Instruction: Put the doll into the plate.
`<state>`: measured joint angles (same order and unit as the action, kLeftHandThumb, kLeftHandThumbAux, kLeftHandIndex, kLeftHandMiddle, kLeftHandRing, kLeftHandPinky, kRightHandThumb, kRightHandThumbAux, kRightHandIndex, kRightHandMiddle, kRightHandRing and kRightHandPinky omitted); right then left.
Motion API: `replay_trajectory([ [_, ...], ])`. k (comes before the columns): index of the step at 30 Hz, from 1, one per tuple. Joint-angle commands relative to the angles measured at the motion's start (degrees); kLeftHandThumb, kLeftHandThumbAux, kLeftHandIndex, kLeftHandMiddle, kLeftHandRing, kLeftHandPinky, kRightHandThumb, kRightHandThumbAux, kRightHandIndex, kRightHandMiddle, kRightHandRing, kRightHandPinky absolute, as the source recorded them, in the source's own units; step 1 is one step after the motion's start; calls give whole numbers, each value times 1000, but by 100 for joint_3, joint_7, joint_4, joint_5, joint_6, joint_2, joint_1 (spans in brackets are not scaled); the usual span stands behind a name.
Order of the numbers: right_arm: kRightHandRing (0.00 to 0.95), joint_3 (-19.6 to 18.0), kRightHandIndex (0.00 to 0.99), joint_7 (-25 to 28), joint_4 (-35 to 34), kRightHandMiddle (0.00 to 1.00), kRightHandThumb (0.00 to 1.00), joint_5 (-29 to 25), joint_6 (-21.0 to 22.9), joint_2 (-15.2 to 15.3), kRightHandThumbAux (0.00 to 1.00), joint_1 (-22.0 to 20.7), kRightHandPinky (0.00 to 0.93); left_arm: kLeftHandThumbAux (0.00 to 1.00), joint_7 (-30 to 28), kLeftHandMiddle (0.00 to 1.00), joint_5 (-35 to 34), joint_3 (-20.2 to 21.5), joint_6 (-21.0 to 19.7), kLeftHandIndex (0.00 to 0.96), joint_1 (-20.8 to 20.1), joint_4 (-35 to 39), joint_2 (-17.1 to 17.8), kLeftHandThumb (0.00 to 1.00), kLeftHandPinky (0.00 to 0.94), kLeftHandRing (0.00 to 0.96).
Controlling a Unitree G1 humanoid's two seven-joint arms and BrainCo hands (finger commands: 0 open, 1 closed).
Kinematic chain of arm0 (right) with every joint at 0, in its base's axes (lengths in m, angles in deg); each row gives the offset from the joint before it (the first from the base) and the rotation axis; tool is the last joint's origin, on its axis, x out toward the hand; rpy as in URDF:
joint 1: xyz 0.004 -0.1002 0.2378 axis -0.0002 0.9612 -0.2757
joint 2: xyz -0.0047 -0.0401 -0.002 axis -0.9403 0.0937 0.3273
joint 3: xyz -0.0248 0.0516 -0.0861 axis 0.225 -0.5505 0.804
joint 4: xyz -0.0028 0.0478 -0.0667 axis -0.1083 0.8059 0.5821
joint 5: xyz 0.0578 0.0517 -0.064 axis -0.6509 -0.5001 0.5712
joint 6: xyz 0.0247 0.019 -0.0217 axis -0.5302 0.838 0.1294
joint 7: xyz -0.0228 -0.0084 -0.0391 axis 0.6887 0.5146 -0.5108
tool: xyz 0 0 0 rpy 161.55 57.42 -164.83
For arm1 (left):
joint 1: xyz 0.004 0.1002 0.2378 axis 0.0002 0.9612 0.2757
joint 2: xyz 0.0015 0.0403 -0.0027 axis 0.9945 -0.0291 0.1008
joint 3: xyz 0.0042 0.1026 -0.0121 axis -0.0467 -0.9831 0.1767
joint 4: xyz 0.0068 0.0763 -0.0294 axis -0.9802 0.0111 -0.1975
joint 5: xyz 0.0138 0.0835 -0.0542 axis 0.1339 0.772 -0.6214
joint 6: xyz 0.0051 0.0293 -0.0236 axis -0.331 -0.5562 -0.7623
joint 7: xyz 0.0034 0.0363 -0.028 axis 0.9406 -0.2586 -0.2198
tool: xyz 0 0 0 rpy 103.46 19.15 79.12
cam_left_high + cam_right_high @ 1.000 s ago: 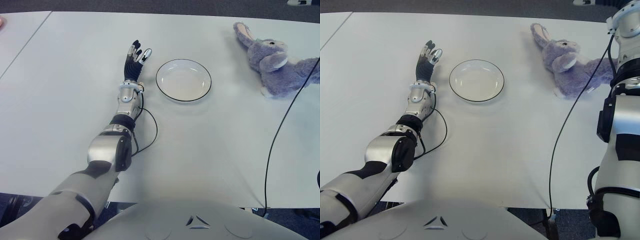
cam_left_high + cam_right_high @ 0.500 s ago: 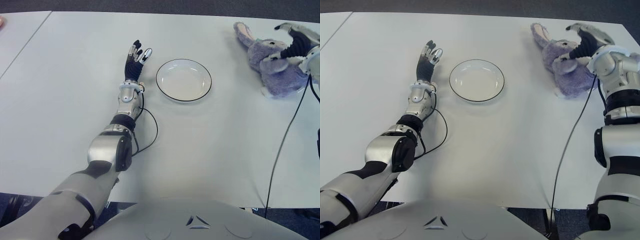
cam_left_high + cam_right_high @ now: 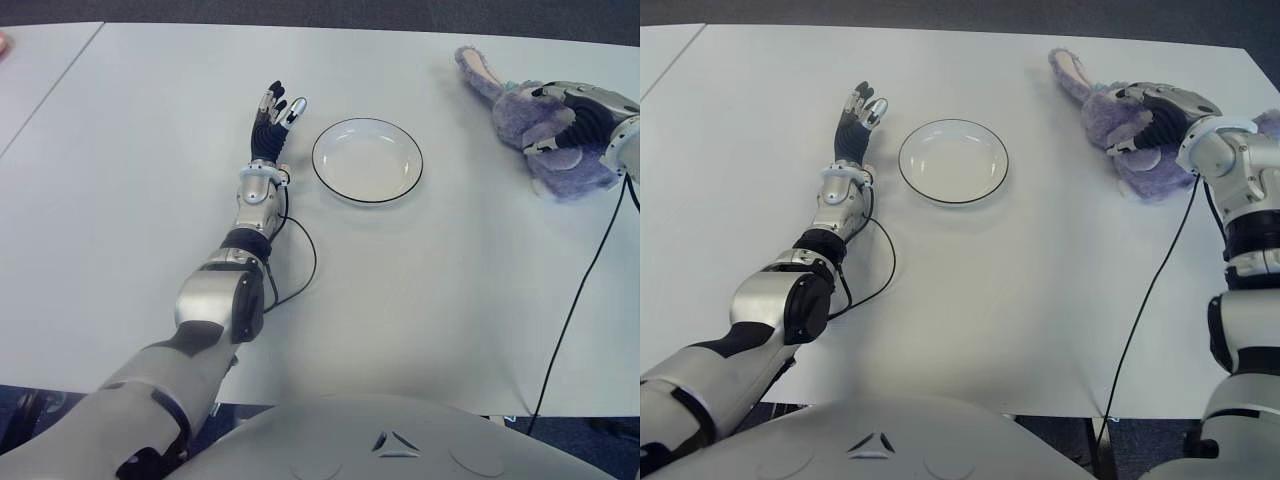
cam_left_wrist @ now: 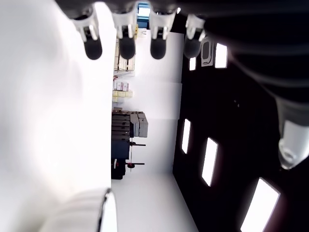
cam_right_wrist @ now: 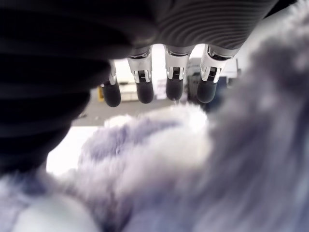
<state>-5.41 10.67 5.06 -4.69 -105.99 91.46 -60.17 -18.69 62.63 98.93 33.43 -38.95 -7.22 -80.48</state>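
The doll, a purple plush rabbit (image 3: 508,112), lies at the table's far right, its long ear (image 3: 475,68) pointing away from me. My right hand (image 3: 570,108) is laid over its head and body, fingers (image 5: 145,89) still stretched out above the fur (image 5: 193,169), not closed round it. The white plate (image 3: 367,160) with a dark rim stands empty mid-table, well left of the doll. My left hand (image 3: 272,112) shows beside the plate's left side, fingers (image 4: 125,46) straight and holding nothing.
A black cable (image 3: 580,290) runs from my right arm down across the table's right part to the front edge. Another thin cable (image 3: 303,262) loops beside my left forearm. The white table (image 3: 130,150) meets a second table at a seam (image 3: 50,85) far left.
My right hand came in from the right and lowered onto the rabbit. The doll shifted a little leftward under it. The left arm and the plate stayed put.
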Motion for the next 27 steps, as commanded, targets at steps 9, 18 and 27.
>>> replay_trajectory([
  [9, 0, -585, 42, 590, -1436, 0, 202, -681, 185, 155, 632, 2284, 156, 522, 18, 0, -95, 130, -895, 0, 1444, -946, -319, 0, 9, 0],
  [18, 0, -750, 10, 699, -1636, 0, 187, -838, 5, 182, 622, 2726, 150, 496, -50, 0, -156, 173, -875, 0, 1454, -935, -295, 0, 11, 0],
  [27, 0, -953, 0, 493, -1767, 0, 141, -963, -448, 248, 611, 3376, 113, 484, -215, 0, -291, 297, -931, 0, 1439, -930, -261, 0, 16, 0],
])
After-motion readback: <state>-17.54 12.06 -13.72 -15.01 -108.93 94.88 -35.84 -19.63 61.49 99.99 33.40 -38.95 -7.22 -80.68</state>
